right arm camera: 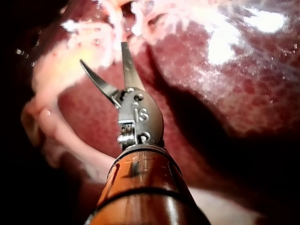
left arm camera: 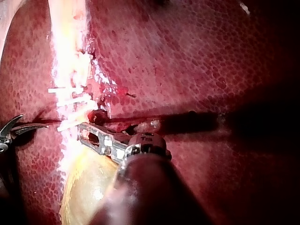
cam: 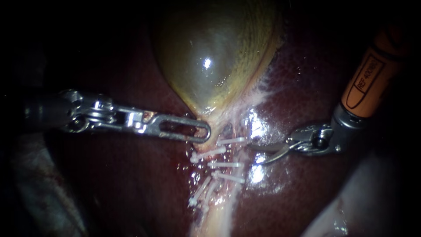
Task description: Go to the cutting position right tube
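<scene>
Yellow-green gallbladder (cam: 210, 57), mottled dark-red liver (left arm camera: 187, 61), white clips (cam: 226, 164)

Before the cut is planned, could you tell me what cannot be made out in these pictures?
- Endoscope view: which strand under the clips is the right tube; pale tissue and glare mask it.
- Right wrist view: whether the right instrument, jaws open, touches tissue; glare there.
- Left wrist view: much of the gallbladder, behind the shaft of the left instrument.

The left instrument (cam: 202, 131) reaches in level from the left, its slotted jaws closed on the neck of the gallbladder (cam: 210, 57). The right instrument (cam: 258, 153) slants down from the upper right, wrist bent, curved blades parted.
</scene>
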Available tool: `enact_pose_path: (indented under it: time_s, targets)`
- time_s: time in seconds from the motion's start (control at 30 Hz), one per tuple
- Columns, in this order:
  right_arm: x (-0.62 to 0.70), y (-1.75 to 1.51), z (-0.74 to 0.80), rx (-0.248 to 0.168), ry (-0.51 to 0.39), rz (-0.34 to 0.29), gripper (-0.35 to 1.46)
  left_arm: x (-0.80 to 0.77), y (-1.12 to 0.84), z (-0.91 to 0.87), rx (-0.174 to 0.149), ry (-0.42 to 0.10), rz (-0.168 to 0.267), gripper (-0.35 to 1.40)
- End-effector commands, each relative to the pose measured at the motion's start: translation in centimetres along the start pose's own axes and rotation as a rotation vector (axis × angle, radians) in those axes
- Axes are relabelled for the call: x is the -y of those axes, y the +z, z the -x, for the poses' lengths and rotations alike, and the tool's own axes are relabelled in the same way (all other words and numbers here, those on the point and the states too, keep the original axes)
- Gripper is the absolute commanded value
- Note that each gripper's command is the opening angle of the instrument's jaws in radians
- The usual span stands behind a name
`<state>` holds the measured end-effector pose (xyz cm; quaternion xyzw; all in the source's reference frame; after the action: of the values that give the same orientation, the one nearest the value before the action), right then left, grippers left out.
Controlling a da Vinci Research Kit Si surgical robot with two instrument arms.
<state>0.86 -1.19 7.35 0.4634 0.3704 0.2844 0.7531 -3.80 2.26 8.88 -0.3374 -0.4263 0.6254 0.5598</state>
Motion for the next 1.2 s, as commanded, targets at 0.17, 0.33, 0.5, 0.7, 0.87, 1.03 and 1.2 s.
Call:
enact_pose_path:
  time_s: [0.17,0.33,0.5,0.7,0.87,1.03,1.2]
  targets:
    - [-0.01,0.01,0.01,0.0,0.004,0.0,1.28,-0.01,-0.02,0.02,0.0,0.0,0.001,-0.35]
    - [-0.06,0.04,0.03,-0.001,0.003,0.002,1.28,-0.04,-0.03,0.03,0.001,0.0,0.001,-0.35]
    - [-0.11,0.09,0.06,-0.003,0.0,0.005,1.27,-0.06,-0.07,0.04,0.002,0.0,0.002,-0.35]
    - [-0.16,0.16,0.1,-0.005,0.002,0.008,1.27,-0.11,-0.17,0.04,0.01,-0.002,0.009,-0.35]
    - [-0.19,0.23,0.13,-0.007,0.011,0.01,1.27,-0.18,-0.26,0.01,0.006,-0.006,0.007,-0.35]
    - [-0.2,0.33,0.1,-0.013,0.016,0.015,1.27,-0.26,-0.29,0.02,0.005,-0.009,0.008,-0.35]
    - [-0.22,0.4,0.1,-0.016,0.016,0.019,1.27,-0.32,-0.3,0.05,0.005,-0.01,0.007,-0.35]
